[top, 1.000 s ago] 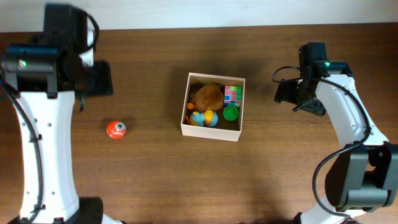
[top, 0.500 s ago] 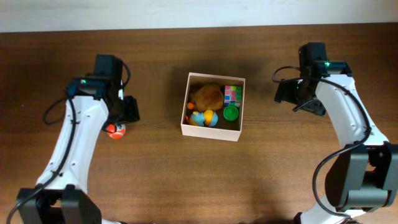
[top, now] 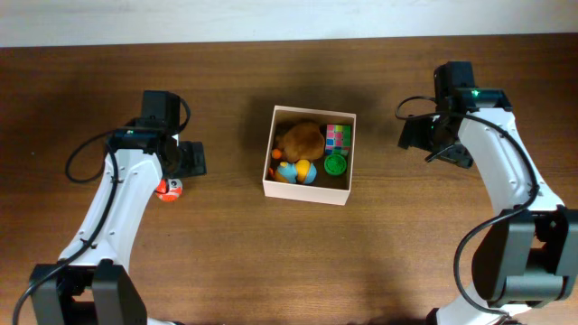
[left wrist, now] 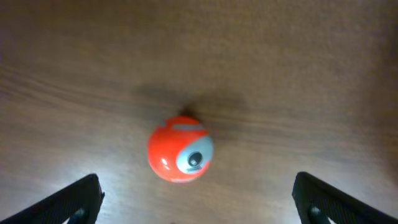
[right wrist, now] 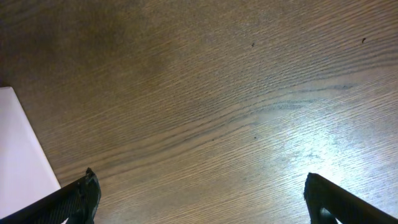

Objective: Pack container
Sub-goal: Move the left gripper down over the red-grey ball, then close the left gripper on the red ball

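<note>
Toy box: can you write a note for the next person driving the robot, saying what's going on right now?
Left gripper: jaws wide open, empty, over the small orange ball with a grey spot, not touching it.
Right gripper: jaws open, empty, over the bare wooden table right of the box.
Square white-walled cardboard container: mid-table, holding a brown plush toy, a colourful puzzle cube, a green round piece and a blue-yellow-orange toy.
Done: four toys packed.
Left: the ball lies on the table left of the container; grasp it and drop it in.
</note>
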`<state>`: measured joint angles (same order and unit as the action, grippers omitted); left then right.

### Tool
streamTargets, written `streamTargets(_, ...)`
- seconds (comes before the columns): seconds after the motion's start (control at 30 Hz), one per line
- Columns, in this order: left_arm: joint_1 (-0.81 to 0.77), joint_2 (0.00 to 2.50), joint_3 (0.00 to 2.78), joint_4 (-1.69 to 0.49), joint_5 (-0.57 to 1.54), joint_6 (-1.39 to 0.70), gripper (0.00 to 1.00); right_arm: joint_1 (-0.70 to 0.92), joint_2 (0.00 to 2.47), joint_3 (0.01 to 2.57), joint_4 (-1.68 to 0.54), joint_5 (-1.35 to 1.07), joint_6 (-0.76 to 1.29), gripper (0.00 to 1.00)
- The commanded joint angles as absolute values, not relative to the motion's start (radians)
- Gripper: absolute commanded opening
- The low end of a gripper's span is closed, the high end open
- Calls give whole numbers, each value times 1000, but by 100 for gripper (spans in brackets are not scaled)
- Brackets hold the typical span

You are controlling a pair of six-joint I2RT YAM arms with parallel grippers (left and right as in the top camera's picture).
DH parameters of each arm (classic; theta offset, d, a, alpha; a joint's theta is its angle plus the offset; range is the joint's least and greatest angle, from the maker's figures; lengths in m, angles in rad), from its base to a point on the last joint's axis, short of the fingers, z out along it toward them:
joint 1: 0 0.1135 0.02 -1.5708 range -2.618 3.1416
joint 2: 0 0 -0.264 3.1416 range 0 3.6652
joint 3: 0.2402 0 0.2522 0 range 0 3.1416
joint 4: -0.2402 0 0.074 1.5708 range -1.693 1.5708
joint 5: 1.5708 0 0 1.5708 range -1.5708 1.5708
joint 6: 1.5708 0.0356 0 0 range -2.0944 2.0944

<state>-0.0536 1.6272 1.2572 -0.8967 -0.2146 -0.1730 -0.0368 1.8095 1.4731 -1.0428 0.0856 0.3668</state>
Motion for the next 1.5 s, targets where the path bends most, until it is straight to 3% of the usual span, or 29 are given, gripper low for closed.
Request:
streamTargets(0.0, -30, 1630, 1238, -869, -262, -115, 99, -41, 1809, 1468, -1042, 87, 376, 99)
streamTargets(1.1, 51, 1921, 1225, -830, -134, -10, 100, -41, 1809, 1468, -1042, 87, 376, 99)
streamTargets(1.47, 60, 1921, 1225, -806, -118, -10, 44, -41, 1809, 1468, -1042, 87, 376, 99)
